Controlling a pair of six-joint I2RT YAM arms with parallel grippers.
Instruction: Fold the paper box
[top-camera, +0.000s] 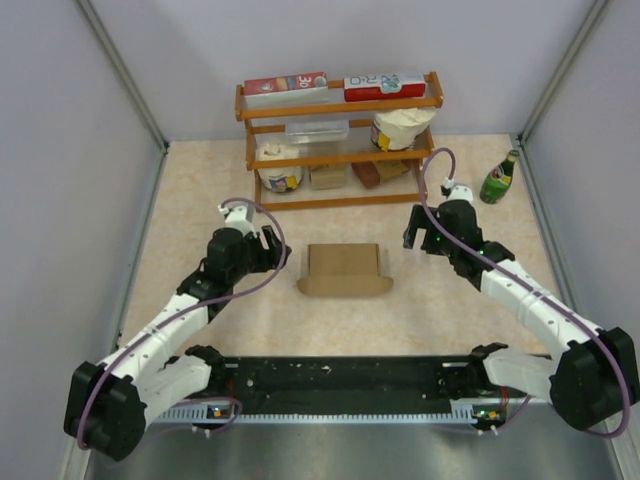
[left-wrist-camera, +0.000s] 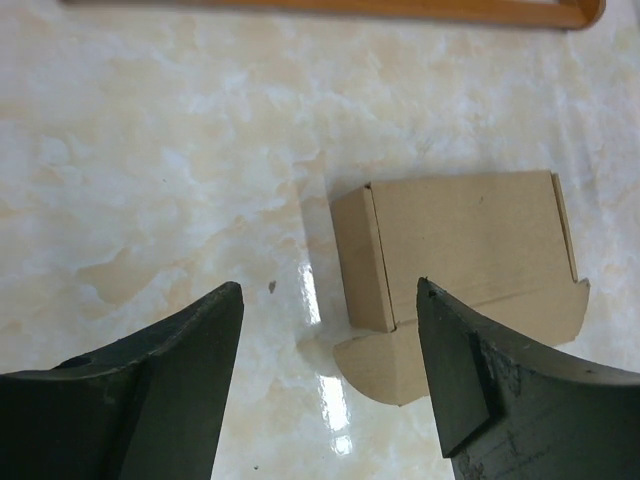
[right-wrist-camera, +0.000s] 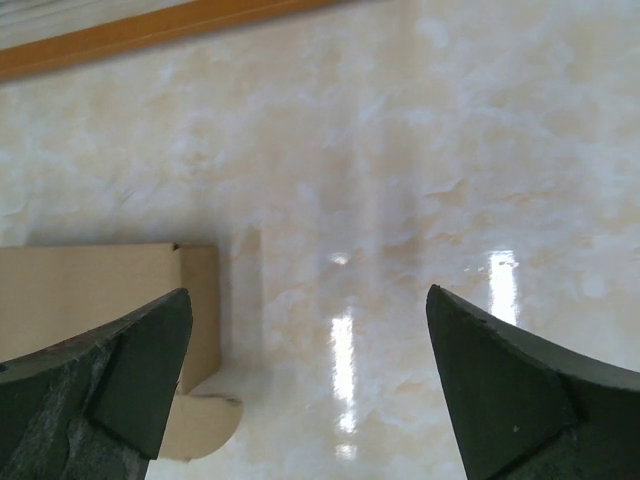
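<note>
My left fingers (left-wrist-camera: 150, 400) and right fingers (right-wrist-camera: 530, 400) stand apart, empty; paper box (top-camera: 343, 270) between them (unheld) may spring open, creases relaxing.

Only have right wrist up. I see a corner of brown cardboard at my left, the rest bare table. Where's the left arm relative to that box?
Observer: Top view: the plain brown cardboard box lies between the two arms. The left fingers stand off its left end, not touching.
Operator: Left holding anything?
Observer: No. Left wrist view shows them spread with nothing between, and the box lies ahead of them.
Operator: Box state?
Observer: Its lid is down but the front flap isn't tucked in, with a rounded tab poking out at both ends of its near edge, not just the one you see.
</note>
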